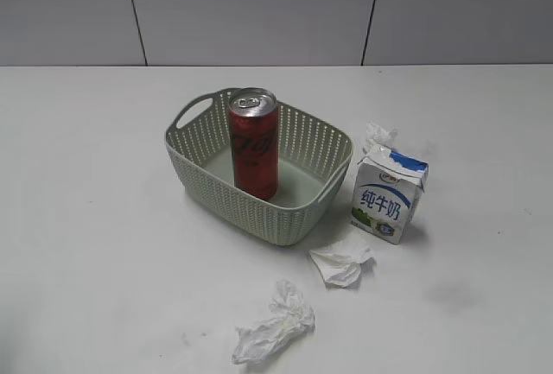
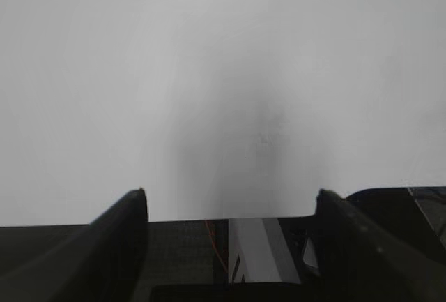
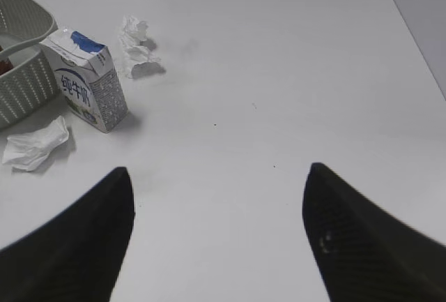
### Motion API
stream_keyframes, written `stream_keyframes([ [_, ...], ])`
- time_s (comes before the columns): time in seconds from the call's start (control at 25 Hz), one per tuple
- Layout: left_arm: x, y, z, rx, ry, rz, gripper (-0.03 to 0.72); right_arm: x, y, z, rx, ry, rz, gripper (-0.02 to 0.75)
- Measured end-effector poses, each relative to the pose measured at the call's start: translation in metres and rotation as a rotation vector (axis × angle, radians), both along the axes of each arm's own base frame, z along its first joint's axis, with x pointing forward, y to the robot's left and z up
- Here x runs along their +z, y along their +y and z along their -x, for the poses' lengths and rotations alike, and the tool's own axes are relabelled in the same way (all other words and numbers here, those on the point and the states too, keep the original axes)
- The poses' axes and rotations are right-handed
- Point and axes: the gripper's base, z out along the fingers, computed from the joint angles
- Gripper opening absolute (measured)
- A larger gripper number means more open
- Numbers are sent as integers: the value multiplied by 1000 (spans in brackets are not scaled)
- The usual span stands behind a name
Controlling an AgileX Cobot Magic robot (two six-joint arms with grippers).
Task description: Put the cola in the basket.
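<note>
The cola (image 1: 254, 142), a tall red can with a silver top, stands upright inside the pale green basket (image 1: 199, 186) at the table's middle. The can rises above the basket's wall. Neither gripper shows in the exterior view. My left gripper (image 2: 230, 201) is open and empty over bare white table, near its edge. My right gripper (image 3: 217, 176) is open and empty over bare table, well to the right of the basket (image 3: 28, 79), whose corner shows at the left edge of the right wrist view.
A blue-and-white milk carton (image 1: 389, 194) stands just right of the basket and also shows in the right wrist view (image 3: 87, 82). Crumpled tissues lie behind it (image 1: 378, 136), in front of the basket (image 1: 341, 263) and near the front edge (image 1: 275, 324).
</note>
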Motion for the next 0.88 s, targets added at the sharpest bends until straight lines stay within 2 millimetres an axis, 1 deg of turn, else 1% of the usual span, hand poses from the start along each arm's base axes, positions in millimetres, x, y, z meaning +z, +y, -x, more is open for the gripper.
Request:
stream_keyframes([
  [0.28, -14, 0, 47, 18, -203, 5, 545, 0, 0, 0, 0, 0, 0, 572],
  [0.36, -14, 0, 58, 22, -276, 9, 545, 0, 0, 0, 0, 0, 0, 572],
  [0.6, -2, -1, 79, 26, -446, 15, 543, 0, 0, 0, 0, 0, 0, 572],
  [0.88, 5, -1, 101, 25, -590, 17, 543, 0, 0, 0, 0, 0, 0, 572],
])
